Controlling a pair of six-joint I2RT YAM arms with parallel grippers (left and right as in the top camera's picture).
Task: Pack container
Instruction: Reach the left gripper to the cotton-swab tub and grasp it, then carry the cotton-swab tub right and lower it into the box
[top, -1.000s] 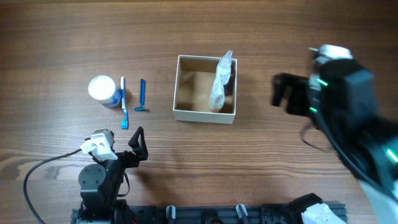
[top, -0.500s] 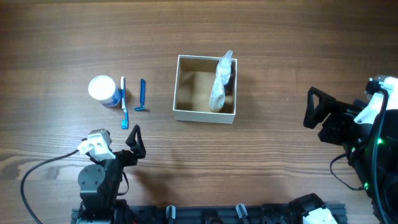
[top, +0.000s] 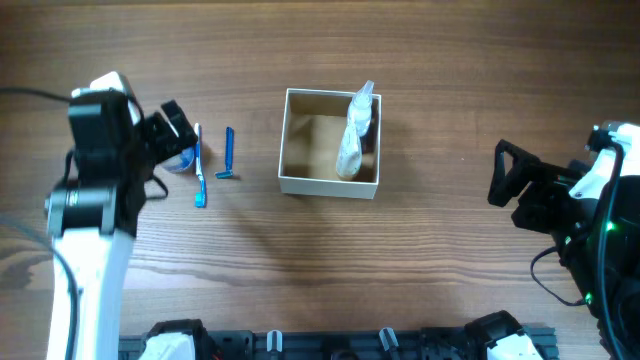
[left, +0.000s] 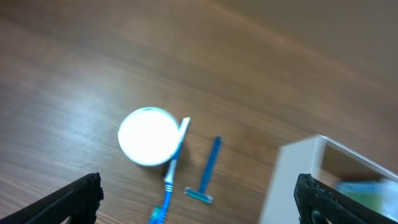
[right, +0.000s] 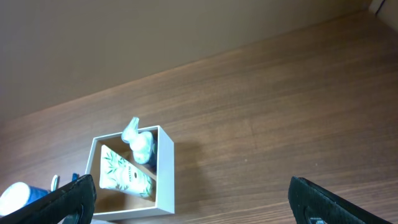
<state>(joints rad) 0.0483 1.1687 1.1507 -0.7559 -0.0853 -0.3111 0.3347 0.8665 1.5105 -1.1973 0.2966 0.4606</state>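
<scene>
Right of L gripper (top: 177, 127): container (top: 328, 186).

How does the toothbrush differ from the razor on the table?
The toothbrush is longer than the razor. The toothbrush is white and blue and lies right beside the jar; the razor is all blue and lies apart. Both lie flat, about parallel, outside the container.

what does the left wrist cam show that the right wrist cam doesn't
Only left wrist: the whole blue razor and the whole white-lidded jar. Only right wrist: the whole container with a leaf-print tube inside. Both: the wooden table, part of the container, and an open tool at the frame's bottom corners (left tool, right tool).
</scene>
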